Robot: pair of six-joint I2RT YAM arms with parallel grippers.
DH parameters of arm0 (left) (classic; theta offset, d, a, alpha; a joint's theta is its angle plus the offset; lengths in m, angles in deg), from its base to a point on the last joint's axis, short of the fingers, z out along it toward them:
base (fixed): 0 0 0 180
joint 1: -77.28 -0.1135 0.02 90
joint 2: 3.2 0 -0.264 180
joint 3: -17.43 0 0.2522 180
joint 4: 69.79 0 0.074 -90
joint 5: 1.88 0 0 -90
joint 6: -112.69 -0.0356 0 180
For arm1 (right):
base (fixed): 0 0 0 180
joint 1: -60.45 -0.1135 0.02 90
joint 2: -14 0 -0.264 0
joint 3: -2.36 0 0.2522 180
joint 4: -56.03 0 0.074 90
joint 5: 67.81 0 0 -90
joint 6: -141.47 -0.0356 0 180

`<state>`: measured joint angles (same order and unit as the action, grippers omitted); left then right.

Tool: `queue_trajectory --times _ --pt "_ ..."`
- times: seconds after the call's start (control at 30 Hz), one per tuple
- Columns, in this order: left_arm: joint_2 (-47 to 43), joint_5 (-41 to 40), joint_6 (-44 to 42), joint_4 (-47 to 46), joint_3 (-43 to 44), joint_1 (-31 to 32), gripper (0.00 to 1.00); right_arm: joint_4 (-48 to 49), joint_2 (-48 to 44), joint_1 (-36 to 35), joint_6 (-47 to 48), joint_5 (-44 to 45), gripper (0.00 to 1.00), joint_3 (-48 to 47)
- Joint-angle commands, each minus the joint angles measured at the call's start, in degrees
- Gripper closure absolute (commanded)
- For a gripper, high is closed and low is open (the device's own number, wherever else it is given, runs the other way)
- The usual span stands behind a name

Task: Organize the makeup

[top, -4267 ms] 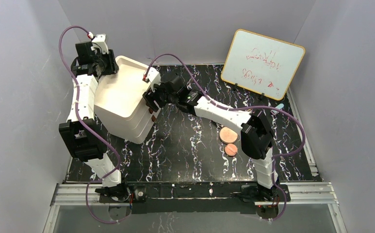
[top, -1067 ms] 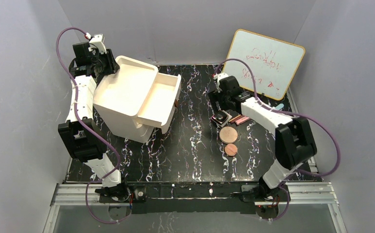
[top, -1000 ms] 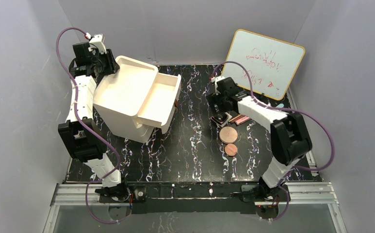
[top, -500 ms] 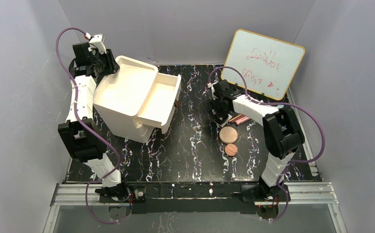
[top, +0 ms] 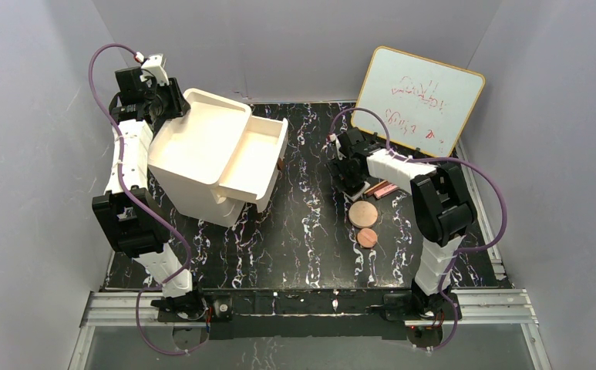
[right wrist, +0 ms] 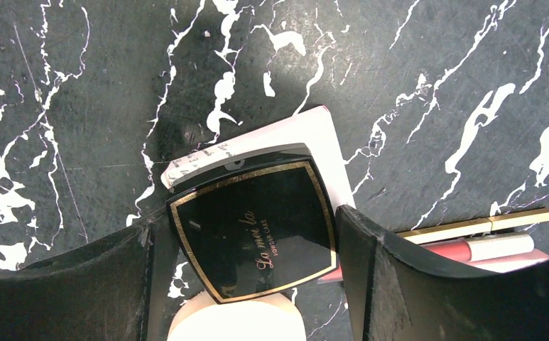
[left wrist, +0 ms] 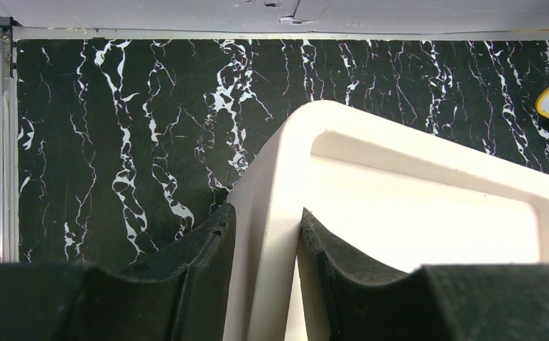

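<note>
The square black compact with a gold frame [right wrist: 253, 227] lies on a white-pink card on the black marble mat. My right gripper [right wrist: 246, 234] stands over it [top: 350, 176], a finger against each side, and it still rests on the mat. Two slim sticks, one gold [right wrist: 470, 226] and one pink [right wrist: 488, 249], lie just right of it [top: 381, 189]. The larger copper-pink disc [top: 362, 212] and the smaller one [top: 367, 237] lie in front. My left gripper [left wrist: 265, 220] is shut on the left rim of the white drawer box [top: 198, 150].
The box's top drawer [top: 254, 162] is pulled out to the right, with brown knobs [top: 281, 163] on the drawer fronts. A whiteboard [top: 418, 100] leans at the back right. A small light-blue cylinder [top: 445, 167] lies below it.
The right gripper left the drawer front, the drawer now stands open, and the gripper swung right, then came left and down onto the compact. The left arm has not moved.
</note>
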<state>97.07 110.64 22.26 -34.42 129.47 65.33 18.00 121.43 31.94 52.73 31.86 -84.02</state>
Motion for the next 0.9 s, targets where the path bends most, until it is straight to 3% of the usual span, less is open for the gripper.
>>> queue_trajectory --times 0.0,0.17,0.53,0.87 --pt "-0.34 0.94 0.0 2.03 -0.38 -0.53 0.66 -0.65 0.5 0.3 -0.53 0.23 0.24 -2.67" --pt "-0.29 1.21 0.06 2.04 -0.34 -0.51 0.66 -1.49 -0.38 0.3 -0.81 0.55 0.32 -3.17" --pt "0.1 2.43 1.83 1.94 -0.28 -0.53 0.66 -5.96 -9.16 -0.01 -2.83 -1.5 0.35 -11.28" --pt "0.27 3.77 2.16 1.71 -0.21 -0.54 0.66 -8.69 -7.35 -8.42 -2.09 0.9 0.38 -28.14"
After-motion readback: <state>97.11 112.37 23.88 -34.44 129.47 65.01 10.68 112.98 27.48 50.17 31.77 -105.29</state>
